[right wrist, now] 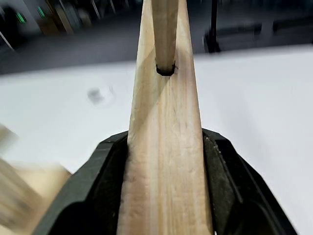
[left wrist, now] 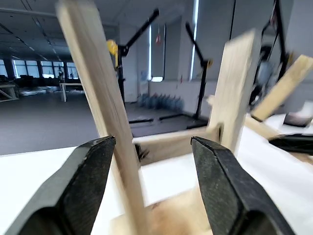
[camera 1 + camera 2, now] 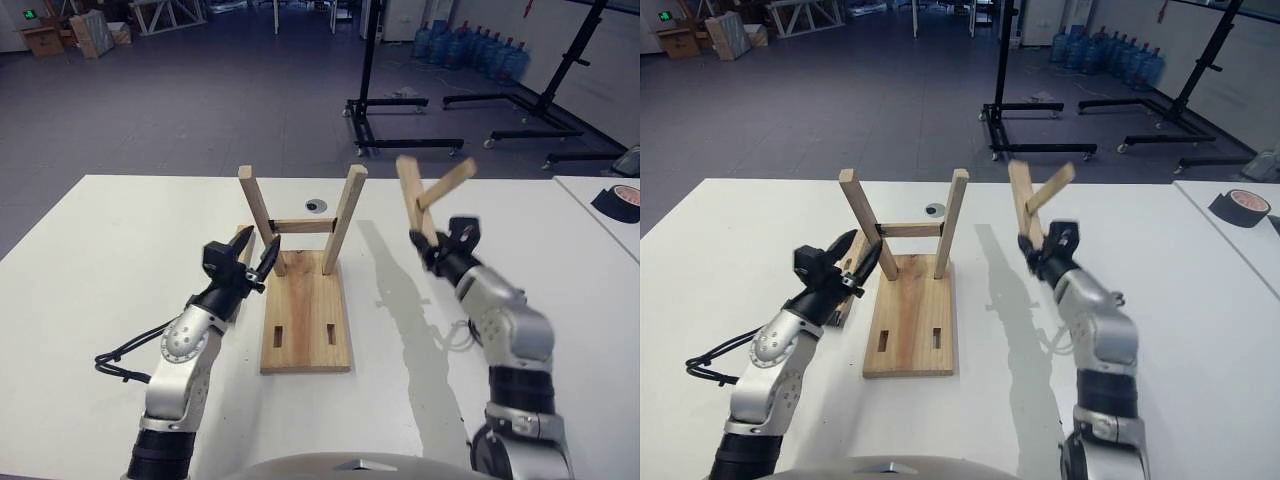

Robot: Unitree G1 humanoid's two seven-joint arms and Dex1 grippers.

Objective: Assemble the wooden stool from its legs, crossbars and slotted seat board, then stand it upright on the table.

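the pale wooden seat board lay flat at the centre of the left eye view, two dark slots at its near end. two legs stood in its far end, splayed apart and joined by a short crossbar (the half-built stool was upside down). left of centre, the left gripper was spread wide beside the board, its black fingers either side of the nearer leg in the left wrist view. right of centre, the right gripper was clenched round a loose leg raised above the table, a second crossbar slanting out of it towards the upper right. the table was white, with a small round fitting behind the legs. across the top of the frame lay a grey floor, black wheeled stands, blue water bottles at upper right and cardboard boxes at upper left.
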